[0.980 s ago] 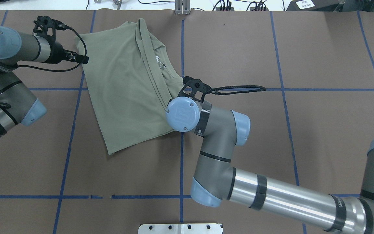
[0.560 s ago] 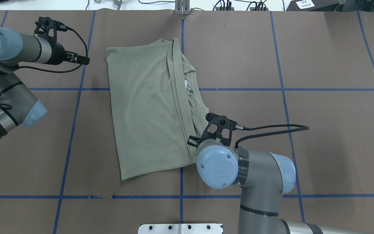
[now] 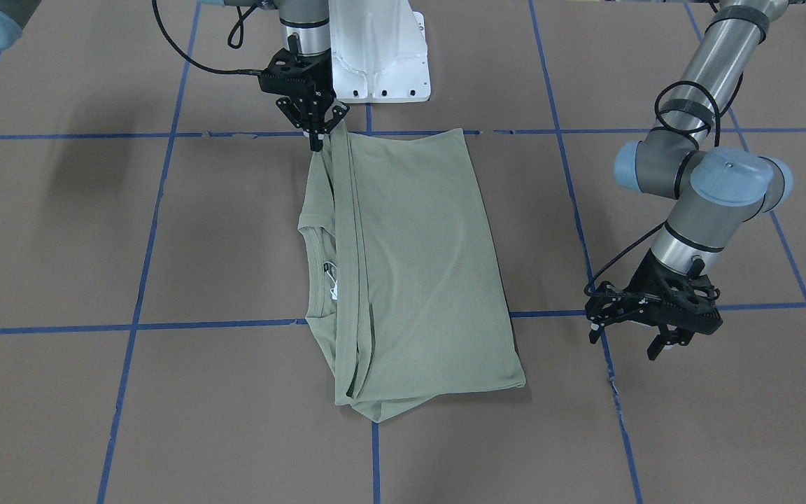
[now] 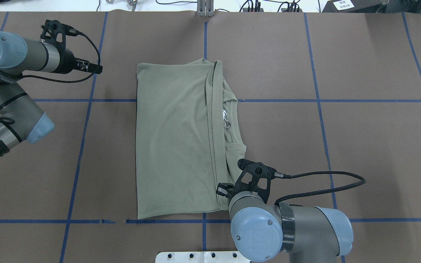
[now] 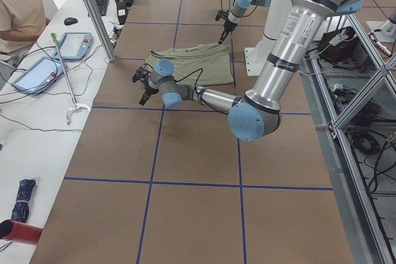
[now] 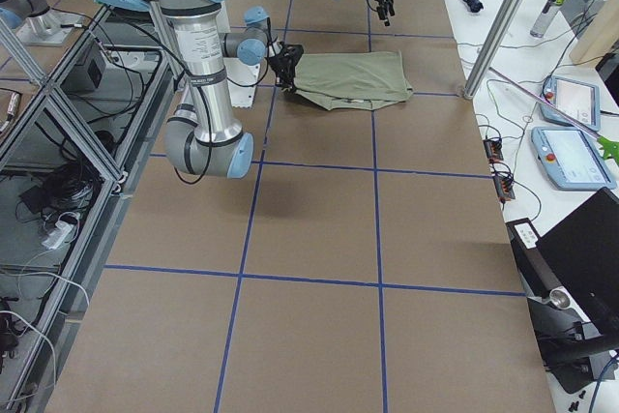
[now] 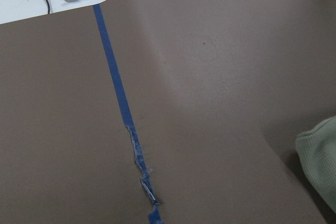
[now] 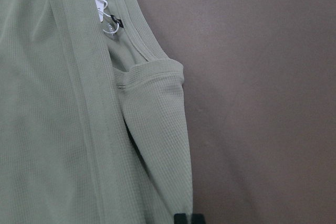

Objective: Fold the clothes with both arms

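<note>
Sage-green short-sleeved knit shirt (image 4: pixel 174 142) lies at the centre of the brown, blue-taped surface (image 4: pixel 342 54), folded crosswise, hem up to the collar. Black right end effector (image 3: pixel 317 138) clamps its robot-side corner. Black left end effector (image 3: pixel 623 341) hangs apart, empty.

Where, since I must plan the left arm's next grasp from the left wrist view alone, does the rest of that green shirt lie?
Observer: The green shirt lies folded crosswise in the middle of the brown table, apart from the left gripper.
Operator: Is my gripper open?
Observer: Yes, its fingers are spread and hold nothing.
Operator: And the right arm?
Observer: The right gripper pinches the shirt's corner nearest the robot's base, on the robot's right.
</note>
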You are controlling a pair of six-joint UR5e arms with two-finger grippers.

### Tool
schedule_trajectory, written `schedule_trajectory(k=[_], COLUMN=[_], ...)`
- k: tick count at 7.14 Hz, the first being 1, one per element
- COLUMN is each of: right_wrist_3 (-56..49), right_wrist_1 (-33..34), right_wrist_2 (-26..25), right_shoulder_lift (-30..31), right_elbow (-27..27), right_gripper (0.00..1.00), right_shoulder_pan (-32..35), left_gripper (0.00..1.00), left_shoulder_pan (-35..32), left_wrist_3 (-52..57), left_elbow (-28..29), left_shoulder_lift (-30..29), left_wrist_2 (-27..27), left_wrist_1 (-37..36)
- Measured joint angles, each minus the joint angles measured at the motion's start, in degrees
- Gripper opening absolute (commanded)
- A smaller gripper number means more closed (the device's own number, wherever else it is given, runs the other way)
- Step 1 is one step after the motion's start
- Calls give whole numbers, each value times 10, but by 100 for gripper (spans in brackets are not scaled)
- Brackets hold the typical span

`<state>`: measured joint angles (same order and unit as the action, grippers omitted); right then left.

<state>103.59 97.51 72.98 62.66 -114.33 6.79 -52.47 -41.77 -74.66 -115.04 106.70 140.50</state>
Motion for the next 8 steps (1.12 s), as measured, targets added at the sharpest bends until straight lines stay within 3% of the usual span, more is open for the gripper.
schedule_trajectory(k=[3, 6, 8], right_wrist_3=[-118, -228, -280], right_wrist_1=[0, 0, 5], right_wrist_2=[54, 114, 150], right_shoulder_lift=[-17, -103, -124], right_elbow=[11, 118, 162], right_gripper=[100, 98, 70], right_shoulder_pan=[37, 81, 86], left_gripper=[100, 100, 100], left_shoulder_pan=[3, 3, 4], left_wrist_3=[-1, -1, -6], left_elbow=[-1, -1, 0], left_shoulder_lift=[0, 2, 3], left_wrist_2=[0, 0, 0], left_wrist_1=[4, 5, 5])
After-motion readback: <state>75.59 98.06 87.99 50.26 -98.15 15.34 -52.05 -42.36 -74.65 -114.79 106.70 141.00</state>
